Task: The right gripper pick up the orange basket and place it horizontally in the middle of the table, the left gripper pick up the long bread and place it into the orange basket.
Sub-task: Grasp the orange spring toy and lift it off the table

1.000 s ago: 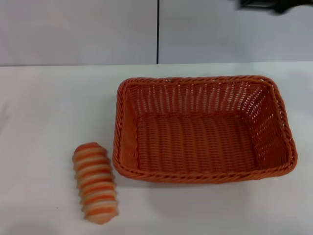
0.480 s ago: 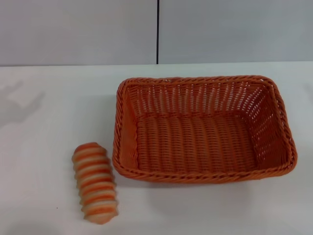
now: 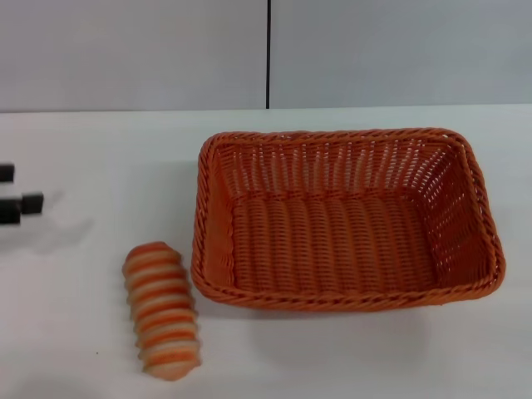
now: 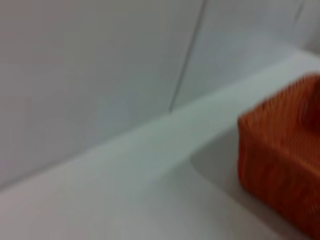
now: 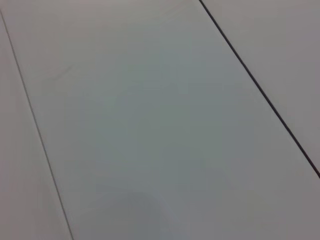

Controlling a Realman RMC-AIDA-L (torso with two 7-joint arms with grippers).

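The orange basket [image 3: 345, 220] lies lengthwise across the middle of the white table [image 3: 83, 141], empty, open side up. One corner of the orange basket [image 4: 282, 160] also shows in the left wrist view. The long bread [image 3: 161, 309], striped orange and cream, rests on the table just off the basket's front left corner. My left gripper [image 3: 12, 189] pokes in at the left edge of the head view, behind and to the left of the bread. Its two black fingertips [image 3: 25, 204] stand apart with nothing between them. My right gripper is out of view.
A grey panelled wall [image 3: 133, 50] with a dark vertical seam rises behind the table's far edge. The right wrist view shows only that grey wall [image 5: 150, 125] and its seams. Bare tabletop lies in front of the basket.
A dark arm part at the top right of the head view has gone from sight. The left gripper's fingertips have come in at the left edge. Basket and bread have not moved.
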